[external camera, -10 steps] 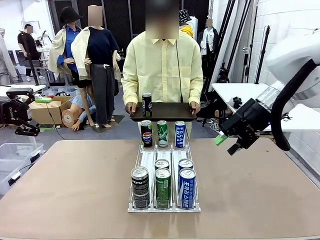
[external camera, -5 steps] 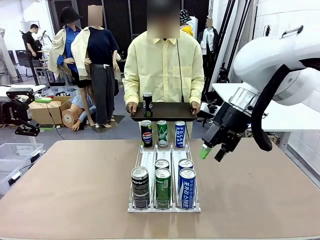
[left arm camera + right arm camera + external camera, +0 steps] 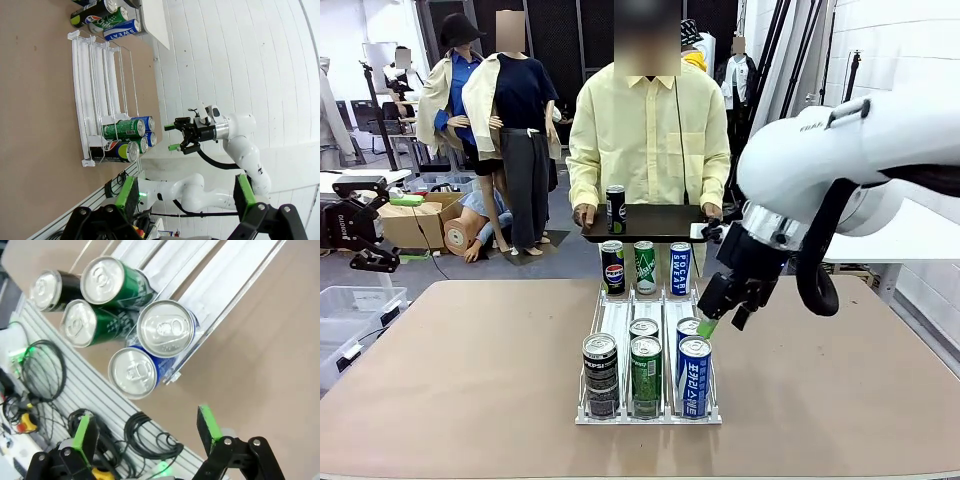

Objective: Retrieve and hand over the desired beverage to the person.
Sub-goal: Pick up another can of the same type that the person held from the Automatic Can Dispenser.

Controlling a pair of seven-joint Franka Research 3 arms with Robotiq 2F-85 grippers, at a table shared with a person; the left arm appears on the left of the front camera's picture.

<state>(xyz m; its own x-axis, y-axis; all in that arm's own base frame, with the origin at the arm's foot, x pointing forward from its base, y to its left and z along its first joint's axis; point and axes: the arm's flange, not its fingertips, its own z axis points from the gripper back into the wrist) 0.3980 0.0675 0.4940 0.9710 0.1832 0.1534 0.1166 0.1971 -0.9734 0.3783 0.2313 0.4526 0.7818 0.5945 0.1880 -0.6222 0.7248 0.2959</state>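
The rack (image 3: 616, 318) sits in the middle of the table (image 3: 470, 350). The right gripper (image 3: 718, 322) hangs just over the rack's right lane, at its near end. Its fingers are wide apart with nothing in them. The front blue can (image 3: 135, 371) stands straight up in that lane, with its top to the sky and one more like it right behind. In the right wrist view its round top lies just ahead of the fingers, about in line with the gap between them. So I think this is the drink to fetch, and the fingers must come down on each side of it. The left gripper (image 3: 184, 196) is spread open and empty too. It is far back from the rack, so the right arm is much nearer. The person (image 3: 645, 140) stands past the rack's far end, holding a tray (image 3: 660, 224).
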